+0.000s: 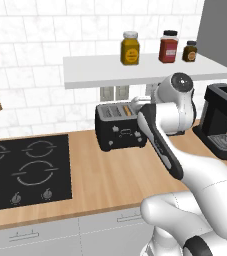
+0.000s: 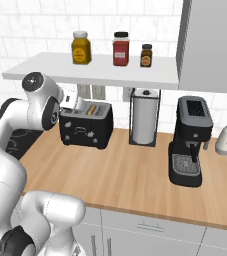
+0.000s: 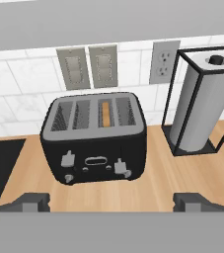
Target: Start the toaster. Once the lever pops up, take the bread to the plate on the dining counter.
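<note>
Risk lay in the aim: the pincer (image 3: 111,202) stood wide and empty, just short of the toaster (image 3: 94,136) ahead on the tabletop (image 3: 148,183), bread (image 3: 105,113) in a slot, and could miss its small levers.

A home kitchen: a light-wood counter (image 1: 110,180) runs along a white-tiled wall (image 1: 40,45), with pale cabinet drawers (image 1: 30,235) below it and a black hob (image 1: 25,170) set in at the left. At the far side stand a black toaster (image 3: 94,136), a paper-towel holder (image 2: 145,117) and a coffee machine (image 2: 189,140) further right. A white shelf (image 2: 95,70) above carries three jars (image 2: 121,48).
</note>
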{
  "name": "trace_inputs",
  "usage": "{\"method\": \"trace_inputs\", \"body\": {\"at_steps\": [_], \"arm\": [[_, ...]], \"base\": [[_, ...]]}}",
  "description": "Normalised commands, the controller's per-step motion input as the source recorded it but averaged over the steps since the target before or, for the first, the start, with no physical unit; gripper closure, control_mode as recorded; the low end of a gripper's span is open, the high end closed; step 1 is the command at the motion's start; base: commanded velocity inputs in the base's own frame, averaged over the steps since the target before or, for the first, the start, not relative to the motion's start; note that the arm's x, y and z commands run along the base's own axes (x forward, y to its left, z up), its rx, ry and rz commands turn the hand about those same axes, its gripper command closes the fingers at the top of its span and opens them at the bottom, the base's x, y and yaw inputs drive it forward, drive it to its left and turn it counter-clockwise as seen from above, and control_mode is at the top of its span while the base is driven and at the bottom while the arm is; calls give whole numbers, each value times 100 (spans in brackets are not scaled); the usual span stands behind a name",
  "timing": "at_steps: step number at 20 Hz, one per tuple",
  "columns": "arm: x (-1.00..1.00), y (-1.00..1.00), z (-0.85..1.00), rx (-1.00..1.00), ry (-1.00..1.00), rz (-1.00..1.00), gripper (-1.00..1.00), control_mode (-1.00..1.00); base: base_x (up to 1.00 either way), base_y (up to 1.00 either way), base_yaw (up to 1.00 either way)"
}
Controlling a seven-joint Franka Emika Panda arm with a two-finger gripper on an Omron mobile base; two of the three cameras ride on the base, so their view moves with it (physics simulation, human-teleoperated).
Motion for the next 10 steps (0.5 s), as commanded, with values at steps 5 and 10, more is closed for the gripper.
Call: {"method": "trace_inputs", "body": {"at_steps": [5,10], "arm": [[0,-4,0,3,0,0,-100,-100],[0,0,0,1,0,0,-100,-100]], "base": [[0,0,0],[0,0,0]]}}
